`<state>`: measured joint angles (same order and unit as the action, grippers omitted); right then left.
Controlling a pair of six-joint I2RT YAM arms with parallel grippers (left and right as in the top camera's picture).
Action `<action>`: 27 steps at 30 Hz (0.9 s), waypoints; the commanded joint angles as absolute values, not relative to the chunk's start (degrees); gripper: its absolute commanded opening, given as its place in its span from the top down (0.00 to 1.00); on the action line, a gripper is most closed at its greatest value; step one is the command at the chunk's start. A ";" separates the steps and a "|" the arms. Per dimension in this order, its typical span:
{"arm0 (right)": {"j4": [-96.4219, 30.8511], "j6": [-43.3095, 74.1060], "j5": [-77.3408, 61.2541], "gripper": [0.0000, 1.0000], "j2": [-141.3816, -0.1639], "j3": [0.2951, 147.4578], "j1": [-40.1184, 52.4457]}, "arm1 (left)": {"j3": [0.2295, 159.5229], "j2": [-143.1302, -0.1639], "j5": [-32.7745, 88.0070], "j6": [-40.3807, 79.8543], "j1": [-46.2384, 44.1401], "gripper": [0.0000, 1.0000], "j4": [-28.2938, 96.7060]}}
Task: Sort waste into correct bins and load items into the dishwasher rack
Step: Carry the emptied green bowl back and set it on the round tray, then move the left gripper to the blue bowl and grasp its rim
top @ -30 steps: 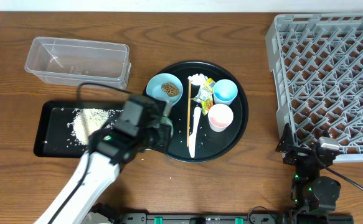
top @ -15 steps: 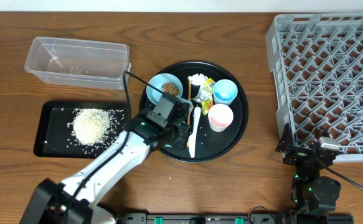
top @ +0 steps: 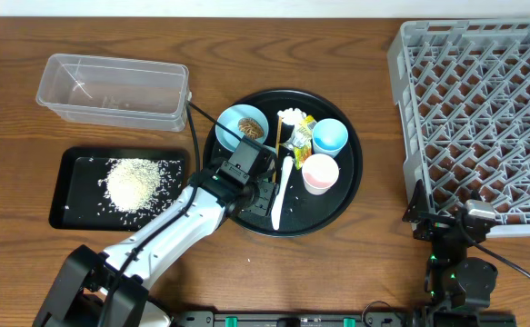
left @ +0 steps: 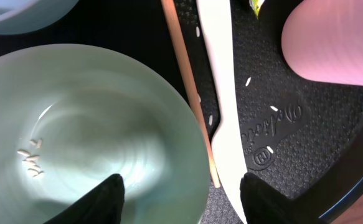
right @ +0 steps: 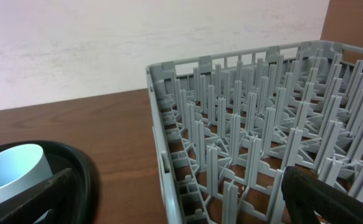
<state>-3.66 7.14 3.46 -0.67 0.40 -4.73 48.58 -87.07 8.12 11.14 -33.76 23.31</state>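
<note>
My left gripper [left: 184, 202] [top: 246, 186] stands open over the round black tray, one finger inside the mint-white bowl [left: 88, 137] and the other outside, above the white knife [left: 221, 74] [top: 281, 195]. The bowl's rim lies between them, ungripped, and a few rice grains [left: 30, 163] cling inside. The chopstick [top: 275, 154] lies beside the knife. A light-blue bowl [top: 242, 125] holds a brown lump [top: 249, 131]. Tissue [top: 288, 116], wrapper [top: 301, 132], blue cup [top: 329, 135] and pink cup [top: 321, 172] sit nearby. My right gripper [right: 190, 196] is open by the rack [top: 483, 118].
A rice pile [top: 135, 180] lies in the shallow black rectangular tray [top: 74, 213] at the left. The clear tub [top: 115, 88] stands behind it. The round black tray [top: 342, 204] carries the dishes. The rack's near corner [right: 169, 143] rises in front of the right wrist.
The left arm swung right from the rice tray's edge onto the round tray, and its jaws came apart around the mint-white bowl's rim. The right arm has not moved.
</note>
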 commanded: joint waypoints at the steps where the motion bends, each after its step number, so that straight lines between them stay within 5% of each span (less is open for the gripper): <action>1: -3.86 6.59 4.08 0.01 -0.27 0.32 -4.10 | 49.71 -85.93 7.03 11.25 -33.69 0.37 23.46; 11: -3.86 6.59 4.08 0.01 -0.27 0.32 -4.10 | 52.05 -75.13 2.04 10.70 -33.67 0.28 19.79; 17: -3.86 6.59 4.08 0.01 -0.27 0.32 -4.10 | 52.05 -76.03 -7.77 9.21 -33.67 0.03 12.71; 27: -3.86 6.59 4.08 0.01 -0.27 0.32 -4.10 | 56.01 -84.49 -10.98 -1.76 -30.33 0.02 11.11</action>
<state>-3.66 7.14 3.46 -0.69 0.40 -4.73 52.49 -82.81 -8.62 1.41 -32.01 10.96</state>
